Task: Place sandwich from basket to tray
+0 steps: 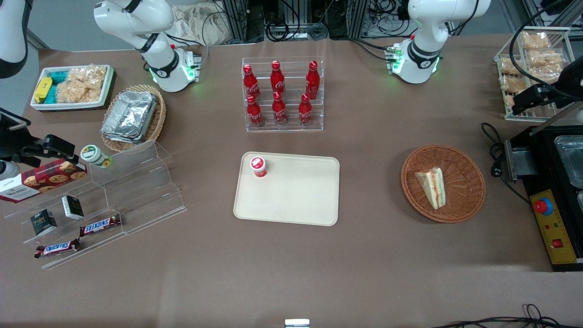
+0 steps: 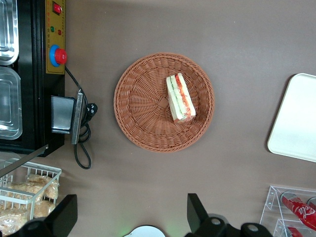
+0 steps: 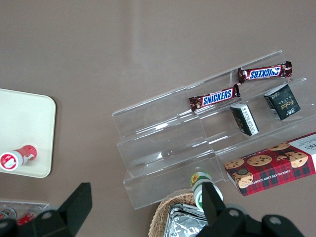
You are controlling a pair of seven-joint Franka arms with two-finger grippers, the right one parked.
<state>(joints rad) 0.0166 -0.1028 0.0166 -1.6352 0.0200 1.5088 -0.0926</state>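
A: Where's the sandwich (image 2: 180,98)?
B: Lying in the basket (image 2: 143,123), toward the working arm's end of the table, well apart from the tray (image 1: 291,200).
A: And the gripper (image 2: 129,212)?
B: High above the basket, fingers spread wide, holding nothing.

The sandwich (image 1: 432,187) (image 2: 180,98), a triangular wedge of white bread with an orange-red and green stripe of filling along its cut edge, lies on its side in the basket (image 1: 464,200) (image 2: 143,98), near the middle. The basket is round, shallow, reddish-brown wicker and sits on the table toward the working arm's end, well apart from the tray (image 1: 296,200) (image 2: 296,118). The tray is a flat cream-beige rectangle with rounded corners and a low rim, lying at mid-table.

The gripper (image 2: 131,215) hangs above the table near the basket, its fingers spread wide.
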